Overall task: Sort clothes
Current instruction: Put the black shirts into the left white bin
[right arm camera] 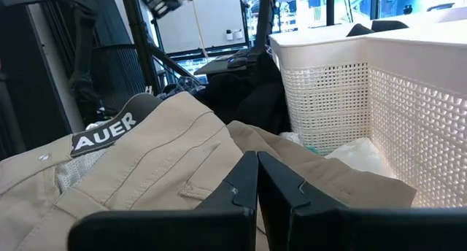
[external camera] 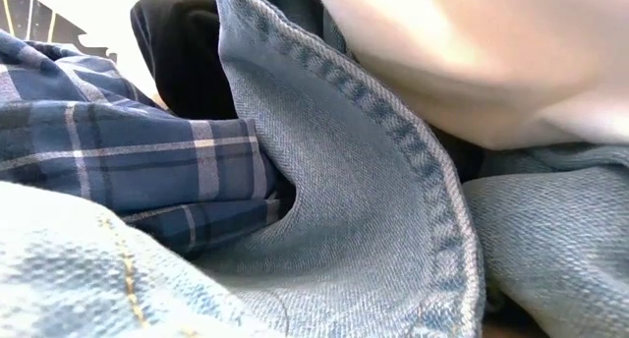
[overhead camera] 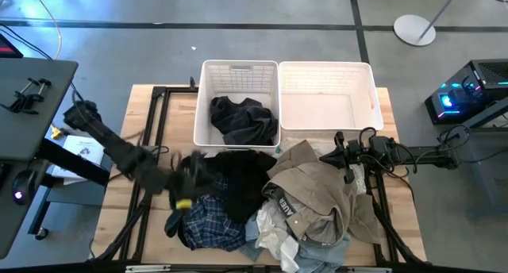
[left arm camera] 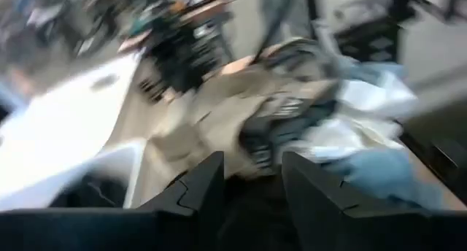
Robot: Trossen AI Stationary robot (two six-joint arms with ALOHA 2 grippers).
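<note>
From above we see 2 white baskets: the left basket [overhead camera: 210, 98] holds a black garment [overhead camera: 242, 120], the right basket [overhead camera: 373, 98] looks bare. The left gripper [overhead camera: 188, 178] hangs over the pile's black cloth [overhead camera: 238, 174], the navy plaid shirt [overhead camera: 208, 217] just below it. The right gripper [overhead camera: 347, 163] sits at the khaki trousers [overhead camera: 313, 190].

The low view shows texture closest: denim [external camera: 373, 181] seams and plaid [external camera: 118, 151] weave.

The left wrist view shows fingers [left arm camera: 208, 185] apart, khaki ahead.

In the right wrist view the fingers [right arm camera: 244, 185] meet over khaki [right arm camera: 168, 163].
</note>
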